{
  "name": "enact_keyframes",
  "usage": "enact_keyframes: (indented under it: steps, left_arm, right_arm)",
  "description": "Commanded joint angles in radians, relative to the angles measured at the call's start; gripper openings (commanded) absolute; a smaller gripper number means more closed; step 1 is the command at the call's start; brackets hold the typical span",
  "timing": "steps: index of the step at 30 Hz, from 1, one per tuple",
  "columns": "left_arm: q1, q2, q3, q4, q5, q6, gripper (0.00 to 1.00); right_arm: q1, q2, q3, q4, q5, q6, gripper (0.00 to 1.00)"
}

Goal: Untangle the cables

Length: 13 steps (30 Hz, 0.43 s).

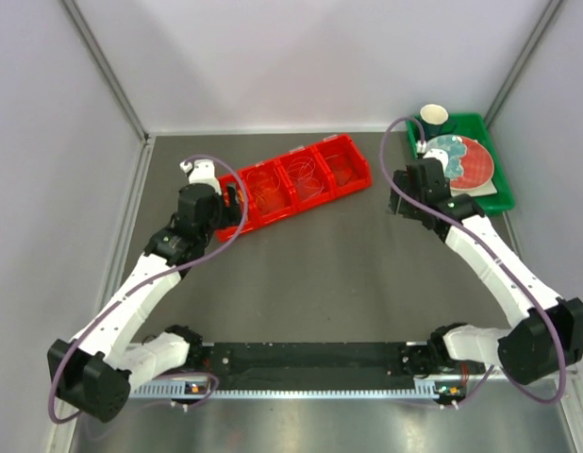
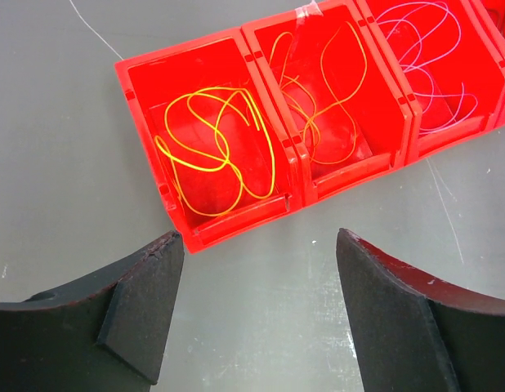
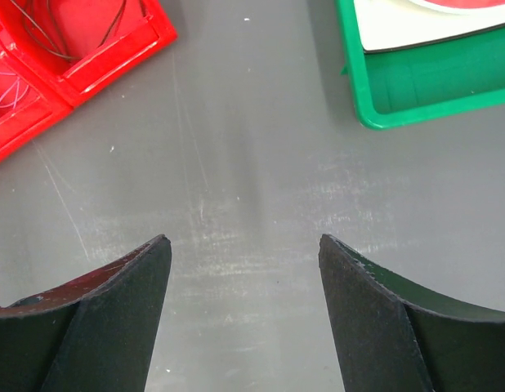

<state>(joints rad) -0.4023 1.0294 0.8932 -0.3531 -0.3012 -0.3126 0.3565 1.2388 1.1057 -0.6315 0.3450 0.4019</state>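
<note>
I logged the cables in the red bin row (image 2: 143, 131): yellow cable (image 2: 220, 147) in the end compartment, then orange cable (image 2: 322, 90), pink cable (image 2: 424, 49) and black cable (image 3: 73, 28). Left gripper (image 2: 259, 237) was spread wide, empty, near the bins. Right gripper (image 3: 243, 239) was wide, empty, near the green tray (image 3: 416, 90).

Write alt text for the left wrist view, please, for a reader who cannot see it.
Red plastic bins on a grey metal table hold thin looped wires: a yellow cable, an orange cable and a pink cable, left to right. The left gripper, open, hangs over the table in front of them.
</note>
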Motion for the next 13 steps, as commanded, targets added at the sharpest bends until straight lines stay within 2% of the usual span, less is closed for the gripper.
enact_keyframes:
  steps: [1,13]
  left_arm:
    - [0.005,-0.011,-0.004,0.032,-0.015,-0.029,0.80]
    - [0.006,0.024,0.018,0.039,0.004,-0.017,0.80]
  right_arm:
    - [-0.010,-0.061,-0.029,0.041,0.045,0.028,0.73]
    - [-0.010,-0.071,-0.044,0.061,0.042,0.032,0.72]
